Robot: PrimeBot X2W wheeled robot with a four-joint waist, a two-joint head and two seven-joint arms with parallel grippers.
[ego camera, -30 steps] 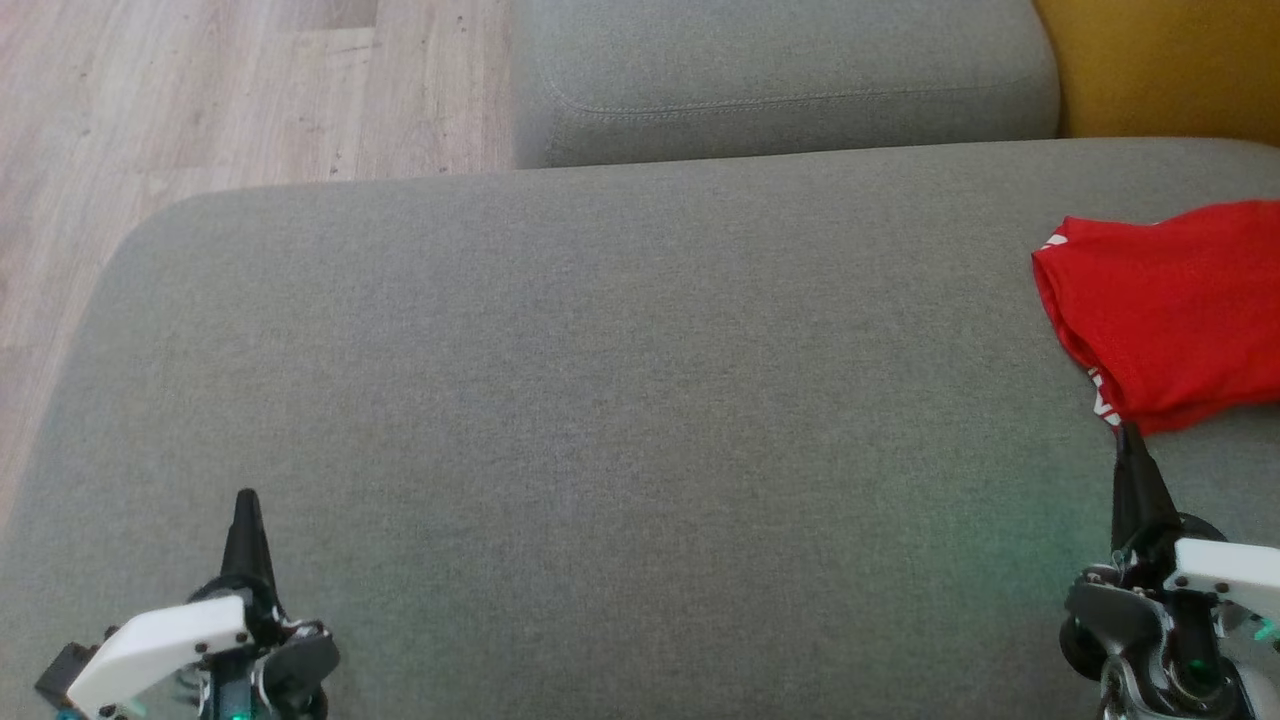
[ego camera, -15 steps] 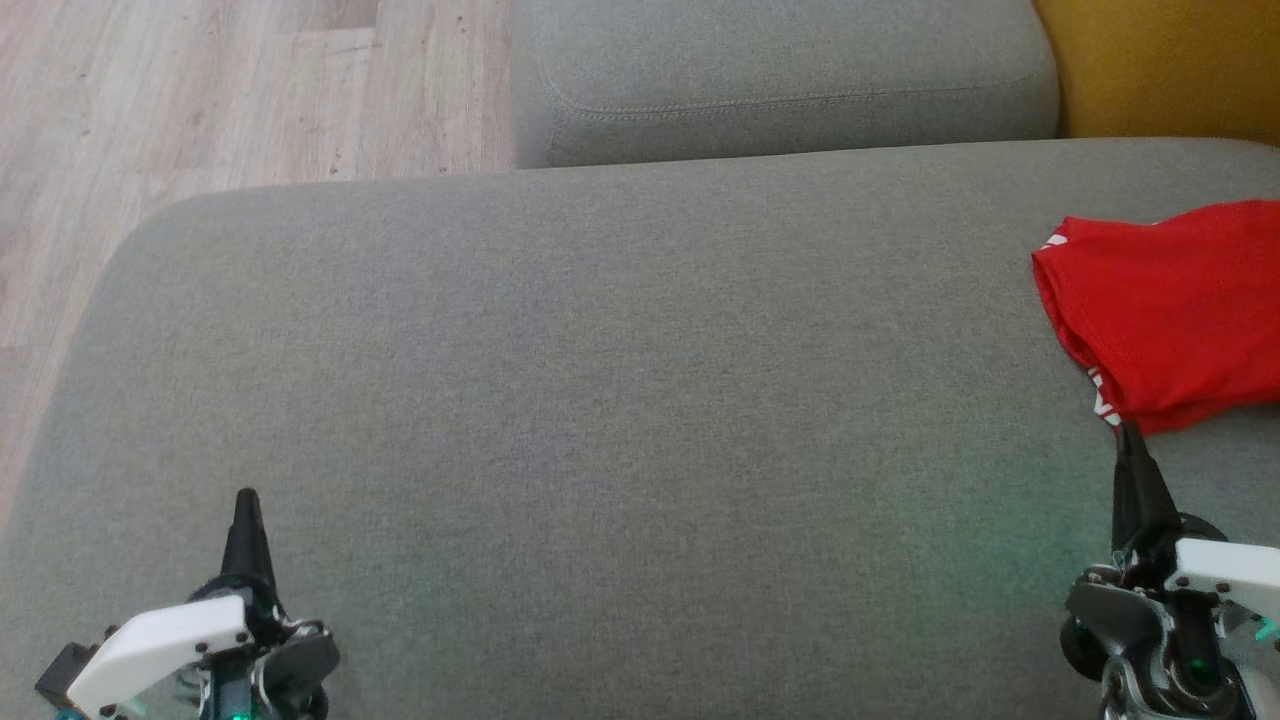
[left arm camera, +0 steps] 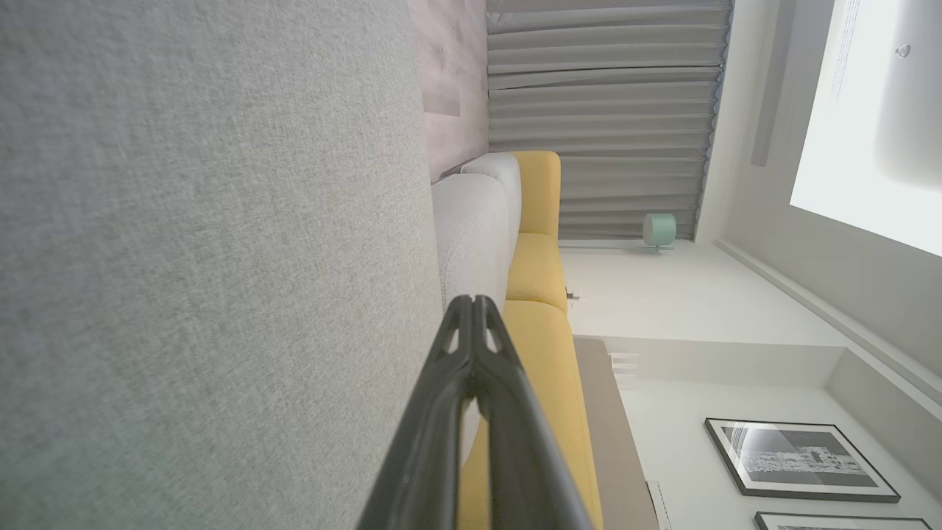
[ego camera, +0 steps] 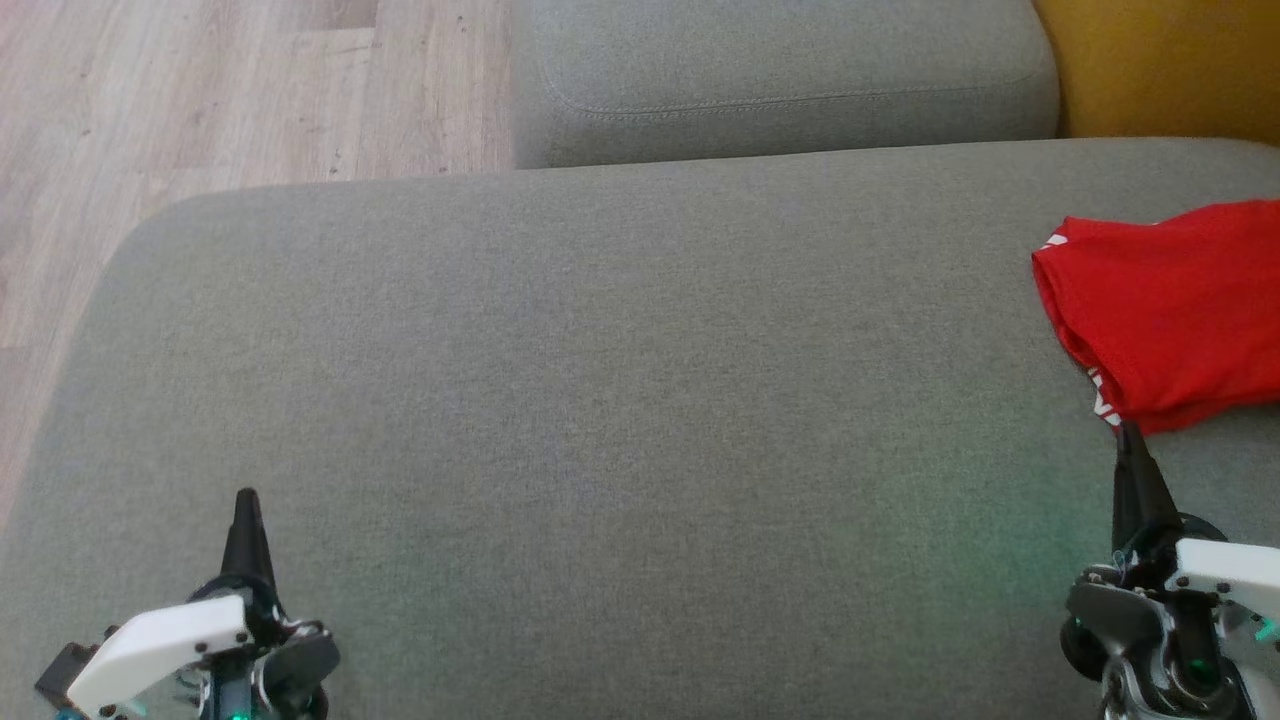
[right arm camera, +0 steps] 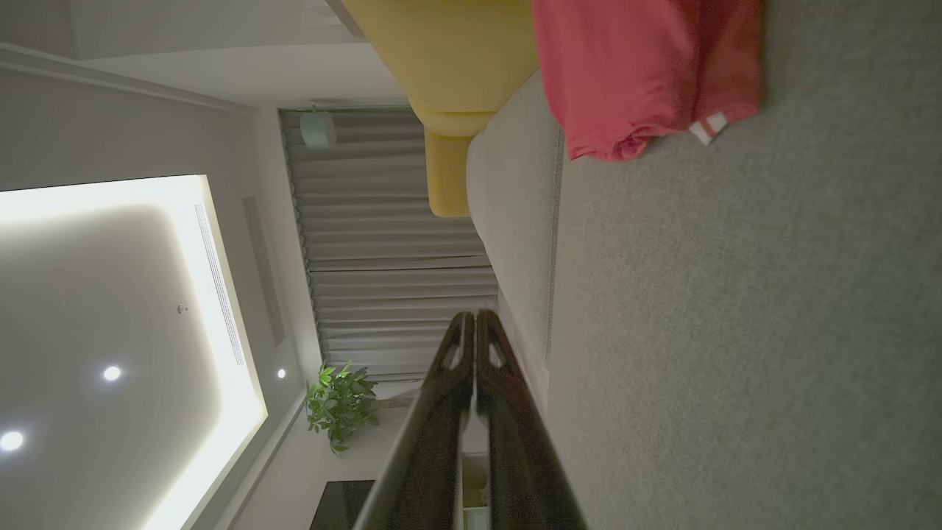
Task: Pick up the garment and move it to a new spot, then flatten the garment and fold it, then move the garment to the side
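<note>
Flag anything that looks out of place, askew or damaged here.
Nothing stands out. The red garment lies in a loose, slightly rumpled bundle at the right end of the grey cushion, with no visible damage and nothing spilled. The left hand and the right hand are shut and empty.

Your left gripper [ego camera: 246, 497] has slim black tapered fingers [left arm camera: 508, 412]; behind the jaws, a white cover [ego camera: 160, 640], dark grey housing [ego camera: 300, 665], green light [ego camera: 236, 714]. Your right gripper [ego camera: 1128, 432] matches.
</note>
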